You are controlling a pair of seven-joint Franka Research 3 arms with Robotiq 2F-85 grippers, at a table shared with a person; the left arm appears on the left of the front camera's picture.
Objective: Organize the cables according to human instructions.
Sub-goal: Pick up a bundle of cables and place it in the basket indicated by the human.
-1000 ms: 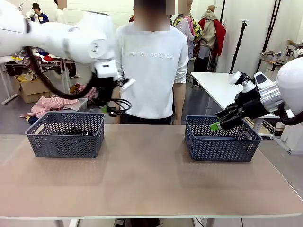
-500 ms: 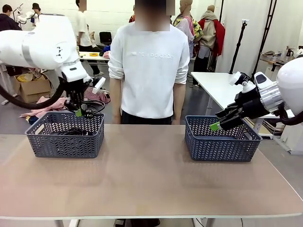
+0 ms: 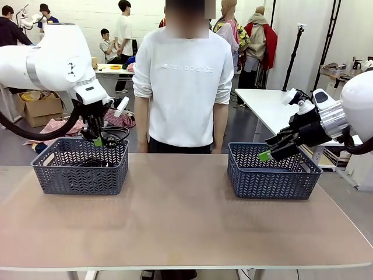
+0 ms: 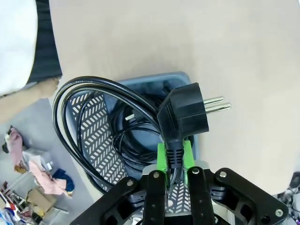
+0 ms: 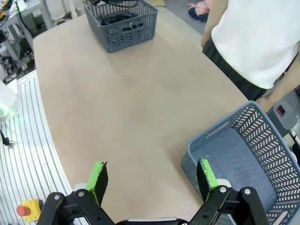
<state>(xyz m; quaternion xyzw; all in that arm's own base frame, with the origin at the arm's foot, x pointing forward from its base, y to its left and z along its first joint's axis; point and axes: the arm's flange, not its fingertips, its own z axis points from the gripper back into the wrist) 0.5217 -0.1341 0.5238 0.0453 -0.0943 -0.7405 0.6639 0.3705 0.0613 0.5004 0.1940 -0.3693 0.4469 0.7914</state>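
Note:
My left gripper (image 3: pixel 98 140) hangs over the back right corner of the left grey basket (image 3: pixel 80 166), shut on a black cable (image 3: pixel 118 133) whose loop dangles to its right. In the left wrist view the green pads (image 4: pixel 161 157) pinch the cable just below its plug (image 4: pixel 185 112), and the loop (image 4: pixel 70 122) hangs above the basket (image 4: pixel 154 79). More coiled cables (image 4: pixel 136 140) lie inside that basket, seen from the front as a dark coil (image 3: pixel 87 162). My right gripper (image 3: pixel 268 153) is open and holds nothing, above the front of the right basket (image 3: pixel 271 172).
A person in a white top (image 3: pixel 186 81) stands at the far edge between the baskets, arms down. In the right wrist view the open gripper (image 5: pixel 152 177) looks down on the right basket's wall (image 5: pixel 220 136) and bare tabletop (image 5: pixel 131 93). The left basket (image 5: pixel 119 18) sits far off.
My left arm has swung left with the cable, from in front of the person to above the left basket. The right arm has stayed still.

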